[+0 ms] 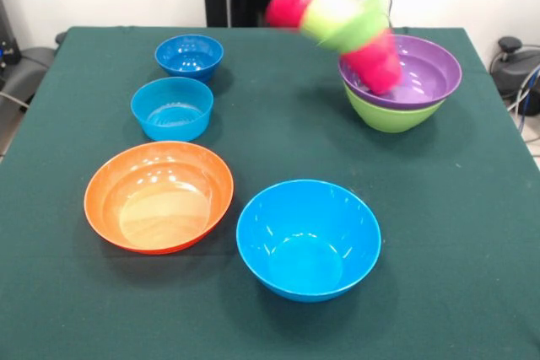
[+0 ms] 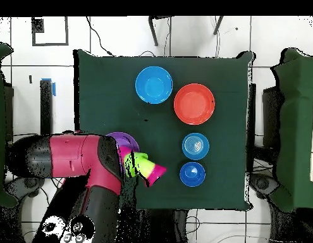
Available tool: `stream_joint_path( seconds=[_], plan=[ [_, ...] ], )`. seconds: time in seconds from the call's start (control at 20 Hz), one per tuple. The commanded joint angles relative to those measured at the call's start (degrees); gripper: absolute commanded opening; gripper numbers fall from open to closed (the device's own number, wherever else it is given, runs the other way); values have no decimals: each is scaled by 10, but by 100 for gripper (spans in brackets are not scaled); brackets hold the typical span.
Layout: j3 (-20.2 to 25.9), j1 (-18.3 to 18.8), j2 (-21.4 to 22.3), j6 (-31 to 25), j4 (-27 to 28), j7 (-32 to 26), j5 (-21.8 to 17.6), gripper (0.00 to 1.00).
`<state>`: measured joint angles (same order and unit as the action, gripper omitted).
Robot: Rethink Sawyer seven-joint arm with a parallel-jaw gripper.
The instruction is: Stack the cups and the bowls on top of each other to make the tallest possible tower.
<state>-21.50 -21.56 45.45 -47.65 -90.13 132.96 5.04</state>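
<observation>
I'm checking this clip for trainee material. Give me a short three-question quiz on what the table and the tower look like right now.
1. True or false: the upper pieces of the tower stand upright.
2. Which bowl forms the tower's base? A) large orange bowl B) large lime-green bowl C) small dark blue bowl
3. How many bowls sit apart from the tower?

Key
1. False: the blurred pink-red, green and red pieces lean sharply sideways.
2. B: the large lime-green bowl holds the purple bowl.
3. Four: large orange bowl, large light blue bowl, small light blue bowl, small dark blue bowl.

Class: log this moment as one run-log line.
tower: tilting, blurred | arm: over tower | pincer: hidden | four bowls loose: orange bowl, three blue
</observation>
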Motion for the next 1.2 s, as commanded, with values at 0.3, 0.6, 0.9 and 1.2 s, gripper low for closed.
stream_joint_path(
  seconds=[0.3,0.6,0.9,1.2],
  plan=[
    [43,23,-7,-48,-20,-9,-38,100],
    [49,35,11,-86,-4,-32,-37,100],
    [65,63,14,-88,15,-60,-40,100],
    [77,83,14,-41,-7,-68,-48,100]
  ],
)
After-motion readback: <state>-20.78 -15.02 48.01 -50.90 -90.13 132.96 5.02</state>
